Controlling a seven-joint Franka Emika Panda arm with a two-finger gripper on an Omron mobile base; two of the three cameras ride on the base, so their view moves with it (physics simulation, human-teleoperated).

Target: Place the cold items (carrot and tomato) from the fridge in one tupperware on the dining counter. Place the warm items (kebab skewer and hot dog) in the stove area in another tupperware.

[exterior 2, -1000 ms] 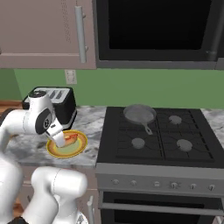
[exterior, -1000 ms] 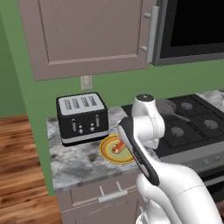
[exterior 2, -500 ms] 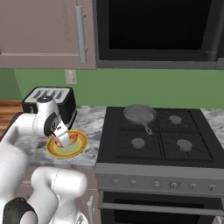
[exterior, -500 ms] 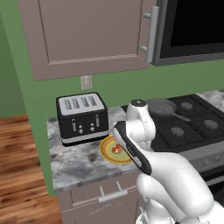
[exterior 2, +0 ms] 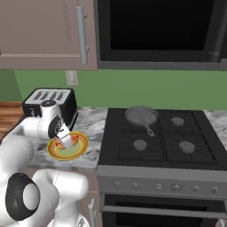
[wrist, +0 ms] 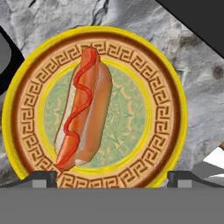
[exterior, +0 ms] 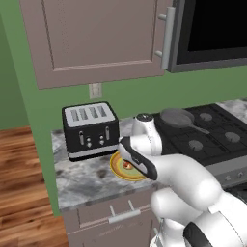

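Simply unlabelled hot dog [wrist: 83, 109], patterned plate [wrist: 168, 109].

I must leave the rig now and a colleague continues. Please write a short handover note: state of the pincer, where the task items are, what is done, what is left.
Pincer: open, holding nothing, poised just above the hot dog.
Hot dog: lies on the yellow patterned plate, on the marble counter between the toaster and the stove.
A grey pan sits on the stove's back left burner.
Done: nothing packed so far; the hot dog is not yet gripped.
Left: grip the hot dog and put it in a tupperware, then the kebab skewer; carrot and tomato go into another one.
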